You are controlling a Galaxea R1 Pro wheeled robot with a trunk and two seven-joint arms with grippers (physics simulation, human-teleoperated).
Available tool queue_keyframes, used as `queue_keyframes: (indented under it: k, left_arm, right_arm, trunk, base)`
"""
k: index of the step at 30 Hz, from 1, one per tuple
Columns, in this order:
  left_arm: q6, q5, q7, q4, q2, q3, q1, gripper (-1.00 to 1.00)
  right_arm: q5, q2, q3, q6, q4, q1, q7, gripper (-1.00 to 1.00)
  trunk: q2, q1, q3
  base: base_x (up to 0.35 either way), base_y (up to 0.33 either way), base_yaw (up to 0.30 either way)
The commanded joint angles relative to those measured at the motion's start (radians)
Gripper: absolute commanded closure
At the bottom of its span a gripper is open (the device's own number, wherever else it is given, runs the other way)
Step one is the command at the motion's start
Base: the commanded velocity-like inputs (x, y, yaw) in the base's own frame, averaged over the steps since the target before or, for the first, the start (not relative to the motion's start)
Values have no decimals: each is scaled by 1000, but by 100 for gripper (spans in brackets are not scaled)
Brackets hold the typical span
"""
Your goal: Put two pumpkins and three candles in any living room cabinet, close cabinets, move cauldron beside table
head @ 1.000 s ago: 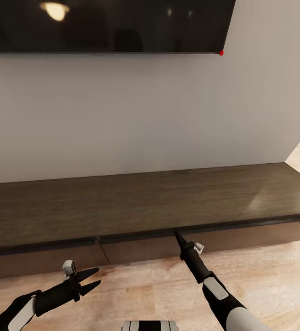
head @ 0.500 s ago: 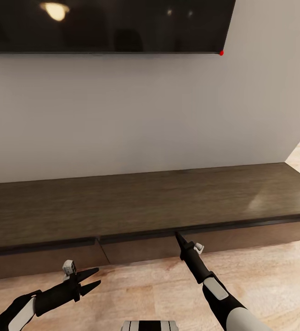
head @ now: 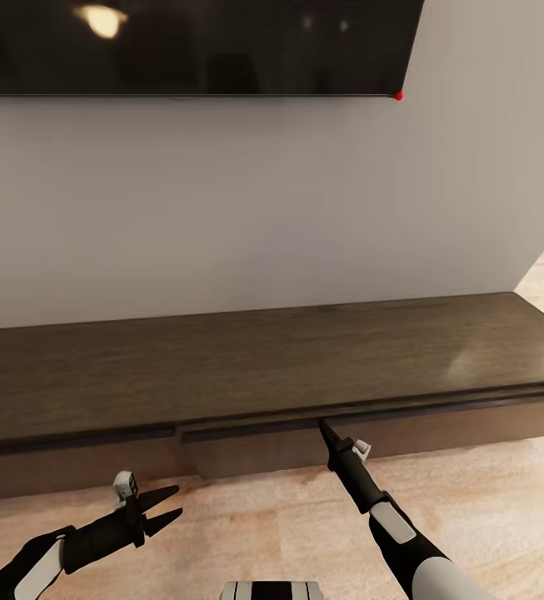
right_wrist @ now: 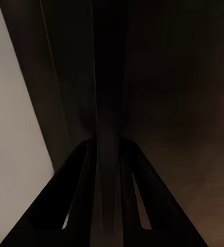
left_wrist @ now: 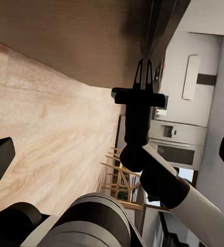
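Right gripper clenched, tip at the cabinet front's upper edge, left gripper released at 7 o'clock above the floor

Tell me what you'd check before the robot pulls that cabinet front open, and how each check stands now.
1. Right gripper tip at the seam under the cabinet top: ok.
2. Right gripper closed to a point: ok, fingers together.
3. Tip actually hooked behind the front: cannot tell.
4. Front beginning to open: ok; it stands slightly proud of the neighbouring one.
5. Left gripper open and off the cabinet, over the floor: ok.
6. Pumpkins or candles ready to load: cannot tell.
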Motion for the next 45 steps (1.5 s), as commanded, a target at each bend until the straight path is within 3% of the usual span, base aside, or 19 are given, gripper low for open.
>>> queue_keyframes:
  k: [1, 45]
  left_arm:
    - [9, 8, -1, 0, 1, -6, 0, -100]
    - [8, 8, 0, 0, 0, -6, 0, -100]
  right_arm:
    - [-24, 0, -20, 20, -3, -1, 11, 100]
    - [-24, 0, -20, 17, -3, -1, 12, 100]
  trunk:
    - [0, 0, -1]
    - [0, 0, -1]
  base:
    - [-16, 0, 0]
    - [-71, 0, 0]
